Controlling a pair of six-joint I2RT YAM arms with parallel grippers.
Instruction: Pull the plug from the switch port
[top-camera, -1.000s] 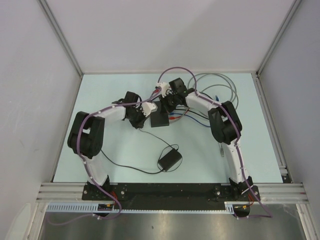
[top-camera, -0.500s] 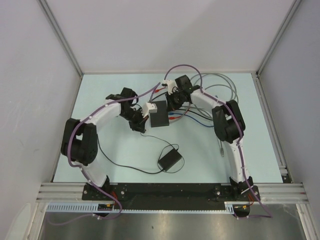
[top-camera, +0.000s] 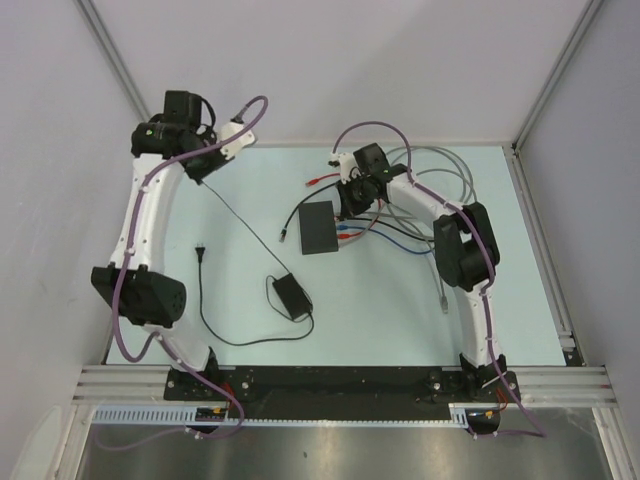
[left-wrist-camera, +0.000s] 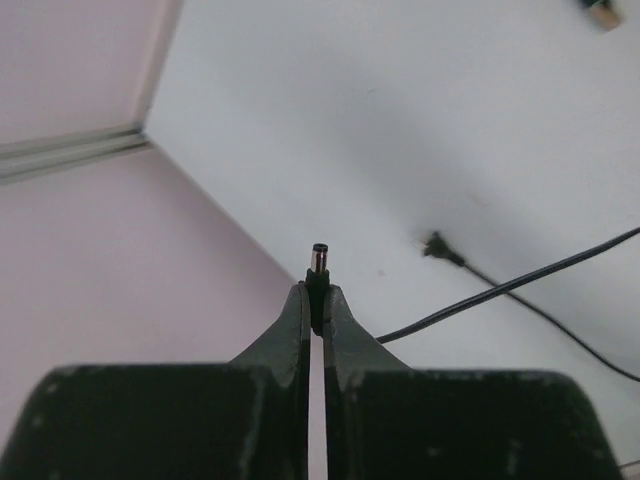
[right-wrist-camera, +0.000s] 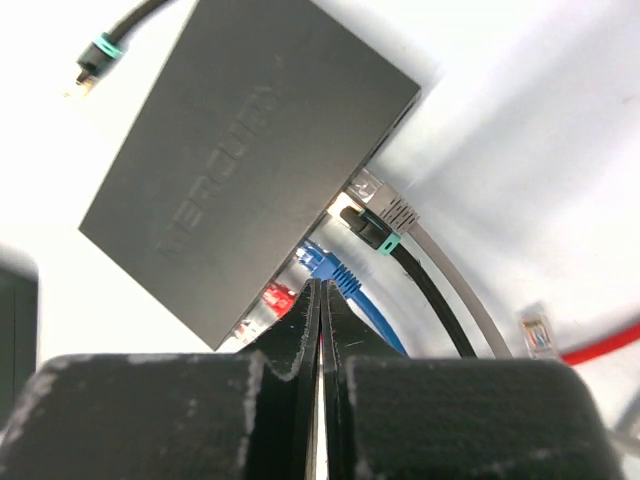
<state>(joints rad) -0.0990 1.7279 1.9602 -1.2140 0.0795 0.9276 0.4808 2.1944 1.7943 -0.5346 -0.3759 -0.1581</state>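
The switch (top-camera: 318, 227) is a flat black box lying mid-table; it also shows in the right wrist view (right-wrist-camera: 240, 160). My left gripper (top-camera: 204, 168) is raised at the far left, well away from the switch. In the left wrist view it (left-wrist-camera: 316, 295) is shut on the black barrel plug (left-wrist-camera: 319, 264), whose metal tip sticks out free. My right gripper (top-camera: 349, 203) is shut at the switch's right side. Its closed tips (right-wrist-camera: 320, 287) sit by the blue plug (right-wrist-camera: 330, 266) and red plug (right-wrist-camera: 277, 298). A black plug (right-wrist-camera: 367, 229) and a grey plug (right-wrist-camera: 386, 206) are also in ports.
The black power adapter (top-camera: 291, 296) lies left of centre, its thin cord (top-camera: 245, 228) running up to my left gripper and its mains plug (top-camera: 200, 252) lying loose. Grey cable coils (top-camera: 440, 175) lie at the back right. A loose red-cabled connector (right-wrist-camera: 536, 331) lies near the switch.
My left arm swung up and away to the far left with the barrel plug, now out of the switch. The adapter was dragged left. The right gripper stayed at the switch.
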